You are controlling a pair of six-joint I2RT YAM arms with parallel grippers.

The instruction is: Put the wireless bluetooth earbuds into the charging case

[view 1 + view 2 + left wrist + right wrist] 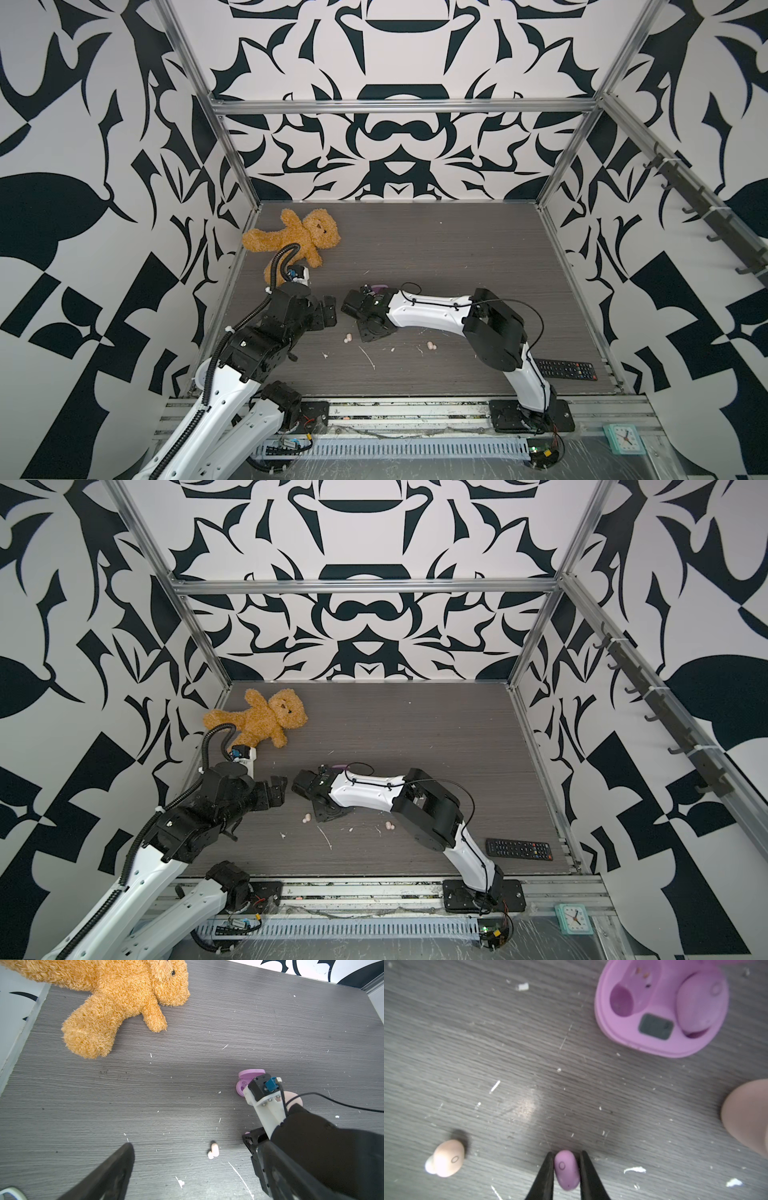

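Right gripper (pixel 566 1164): fingers drawn close on either side of the loose lilac earbud (pixel 566 1169). One finger lies against it and a thin dark line parts it from the other, so a firm pinch cannot be told.
Loose lilac earbud: lying on the grey table (pixel 508 1043), near the lilac case (pixel 623 1032) but apart from it.
Lilac case: lid raised. One socket holds the seated lilac earbud (pixel 693 1001), and the other socket (pixel 620 1001) is bare.
Peach case (pixel 291 1097): just beside the lilac case, largely hidden behind the right wrist camera.
Left peach earbud (pixel 348 338): on the table between the two arms, just in front of the right gripper.
Right peach earbud (pixel 431 345): on the table in front of the right forearm, well apart from both cases.
Left gripper (pixel 329 312): jaws spread wide with nothing between them, held above the table facing the right gripper.
Surroundings: a teddy bear (pixel 299 239) in the far left corner, a remote control (pixel 565 369) at the right front, a small clock (pixel 622 436) off the table edge, and white scraps (pixel 368 357) scattered on the table.
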